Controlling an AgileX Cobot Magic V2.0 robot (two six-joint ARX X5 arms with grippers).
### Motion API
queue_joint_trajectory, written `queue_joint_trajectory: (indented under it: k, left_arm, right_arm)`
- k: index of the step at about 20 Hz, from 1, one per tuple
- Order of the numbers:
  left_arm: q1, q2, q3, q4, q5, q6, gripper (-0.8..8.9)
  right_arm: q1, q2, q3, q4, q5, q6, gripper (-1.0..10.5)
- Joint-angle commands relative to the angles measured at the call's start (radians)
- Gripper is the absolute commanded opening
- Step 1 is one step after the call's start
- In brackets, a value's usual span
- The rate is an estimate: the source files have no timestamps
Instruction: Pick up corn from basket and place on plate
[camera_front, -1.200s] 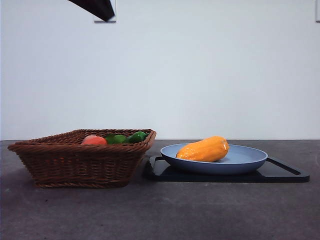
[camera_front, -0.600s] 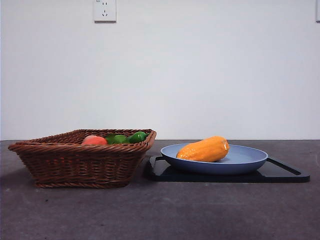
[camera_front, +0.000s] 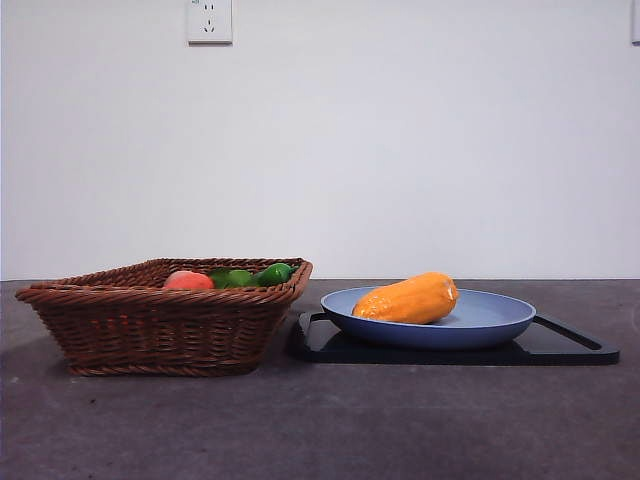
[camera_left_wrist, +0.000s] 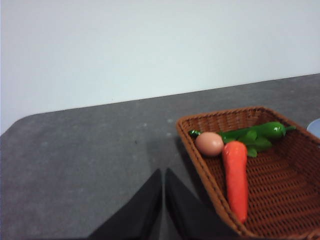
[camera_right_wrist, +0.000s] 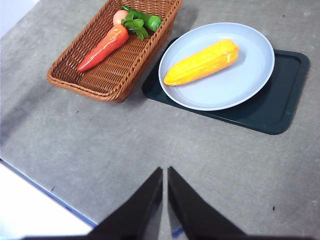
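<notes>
The corn (camera_front: 407, 299) lies on its side in the blue plate (camera_front: 495, 325), toward the plate's 9 o'clock side. The plate sits on a black tray (camera_front: 560, 348), and the basket (camera_front: 160, 325) stands at the tray's 9 o'clock on the bench (camera_front: 320, 425), holding a carrot (camera_right_wrist: 102, 47), a peach-coloured fruit (camera_front: 188, 281) and green vegetables (camera_front: 250, 276). The left hand (camera_left_wrist: 163, 176) and the right hand (camera_right_wrist: 165, 175) are both closed and empty, hanging clear of everything.

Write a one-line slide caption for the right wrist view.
Corn lies on the blue plate atop a black tray, beside the wicker basket; right gripper shut, empty.
</notes>
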Motion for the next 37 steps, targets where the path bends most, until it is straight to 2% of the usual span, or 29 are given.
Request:
queue_joint_trajectory:
  k: [1,7,9,26,27,28,31,34,37]
  left_arm:
    - [0.005,-0.016,-0.037,0.017,-0.004,-0.012,0.08]
    - [0.005,-0.016,-0.108,-0.020,-0.003,-0.056,0.08]
    - [0.005,-0.016,-0.110,-0.077,-0.003,-0.068,0.08]
    - [0.004,-0.016,-0.110,-0.056,-0.003,-0.068,0.08]
    - [0.004,-0.016,-0.110,-0.056,-0.003,-0.068,0.08]
    - [0.004,-0.016,-0.110,-0.056,-0.003,-0.068,0.08]
    - [0.004,-0.016,-0.110,-0.055,-0.003,-0.068,0.08]
    - [0.004,-0.016,-0.110,-0.055,-0.003,-0.068,0.08]
    - [0.004,-0.016,-0.110,-0.056,-0.003,-0.068,0.08]
  right_arm:
    - [0.005,0.004,0.003,0.013,0.004,0.011,0.0]
    - [0.005,0.004,0.003,0.012,0.004,0.011,0.0]
    - [0.005,0.004,0.003,0.012,0.004,0.011,0.0]
    - [0.005,0.004,0.003,0.013,0.004,0.011,0.0]
    - [0.005,0.004,0.003,0.013,0.004,0.008,0.0]
    - [0.005,0.004,0.003,0.028,0.016,-0.027,0.0]
    - [-0.064,-0.043,-0.009,0.174,0.131,-0.102,0.0]
    - [-0.205,-0.142,-0.119,0.407,0.125,-0.111,0.0]
    - [-0.291,-0.248,-0.315,0.634,0.131,-0.117,0.0]
